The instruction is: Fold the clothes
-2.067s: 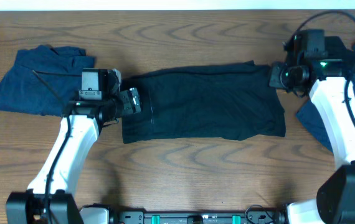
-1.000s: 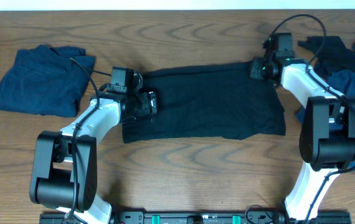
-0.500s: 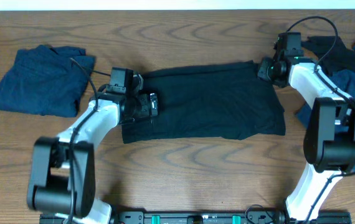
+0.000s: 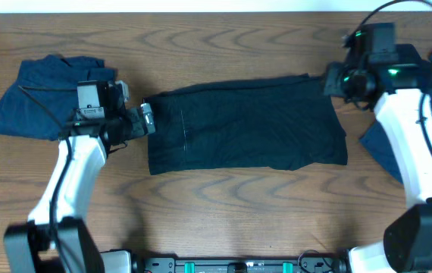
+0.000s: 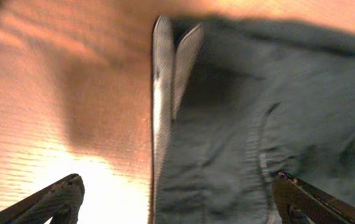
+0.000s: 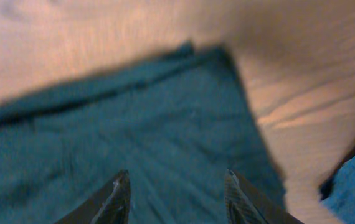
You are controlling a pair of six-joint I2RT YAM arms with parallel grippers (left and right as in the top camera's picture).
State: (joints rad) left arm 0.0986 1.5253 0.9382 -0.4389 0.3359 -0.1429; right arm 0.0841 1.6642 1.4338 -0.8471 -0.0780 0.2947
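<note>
Overhead view, contents of the table, listed from the middle outward.

1. Black shorts. One piece, folded into a flat oblong band. It lies lengthwise across the middle of the wood. The long edges are roughly straight and the lower right corner is slightly uneven. The left wrist view shows its left end, with the pale inner waistband exposed along the edge and a seam curving through the dark cloth beside it.

2. Dark-blue garment. Folded, at the table's left end, well apart from the shorts.

3. Blue cloth heap. Loose, at the right end, near the shorts' right edge and partly hidden behind the right arm.

4. Left gripper. Positioned at the upper left corner of the shorts. Jaws spread wide, with the fingertips at the bottom corners of its wrist view. Nothing is held; the cloth edge and bare wood lie below.

5. Right gripper. Positioned at the upper right corner of the shorts. Jaws are parted to a moderate gap, with the fingertips above dark cloth and nothing pinched. The wrist picture is blurred, so contact with the cloth cannot be told.
</note>
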